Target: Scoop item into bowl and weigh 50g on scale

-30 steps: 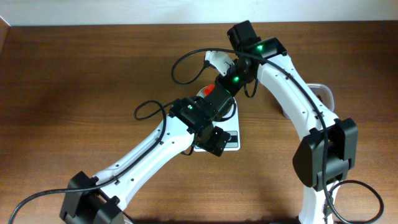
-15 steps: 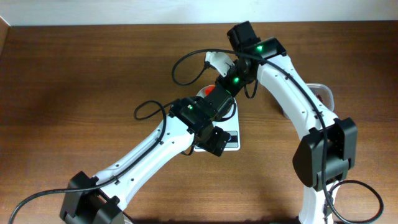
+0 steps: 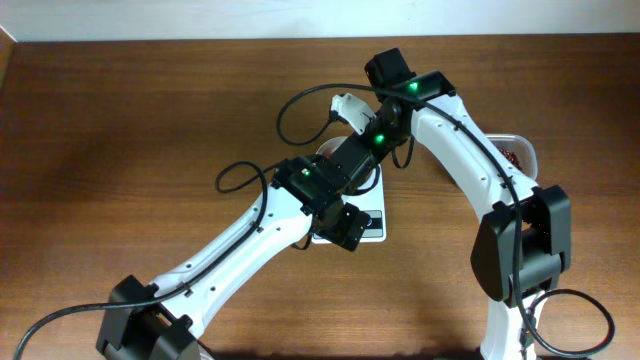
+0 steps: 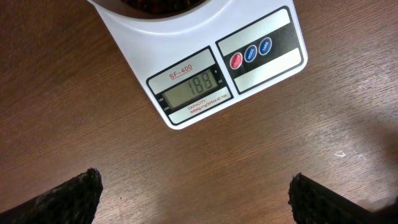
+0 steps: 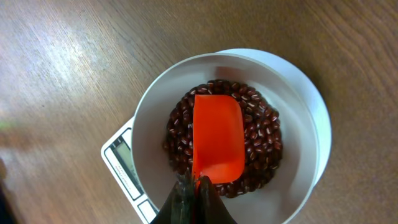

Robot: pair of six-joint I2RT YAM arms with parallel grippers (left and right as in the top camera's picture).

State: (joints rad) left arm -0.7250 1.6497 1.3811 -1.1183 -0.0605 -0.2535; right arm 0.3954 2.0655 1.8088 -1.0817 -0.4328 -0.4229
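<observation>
Overhead view shows the small white rectangular digital scale near the middle of the brown wooden table. The small round white bowl stands on its far part, mostly hidden under the two arms. The clear plastic container is well apart, at the right.

Left wrist view: the left gripper hangs over the table on the near side of the scale. Its two dark fingers are spread wide, with nothing between them. The grey display reads 188, far above 50. I cannot tell whether the weight of the bowl was zeroed.

Right wrist view: the right gripper is pressed closed on the handle of the bright orange-red plastic scoop. The scoop lies flat and looks empty over the small dark reddish-brown beans heaped in the bowl.

The main danger, I think, is a wrong weight. If the scoop rests on the beans, its push adds to the number. A further scoop could pass the target if the bowl was not zeroed. Digging with force may also slide the bowl off the scale or throw beans over the rim.
</observation>
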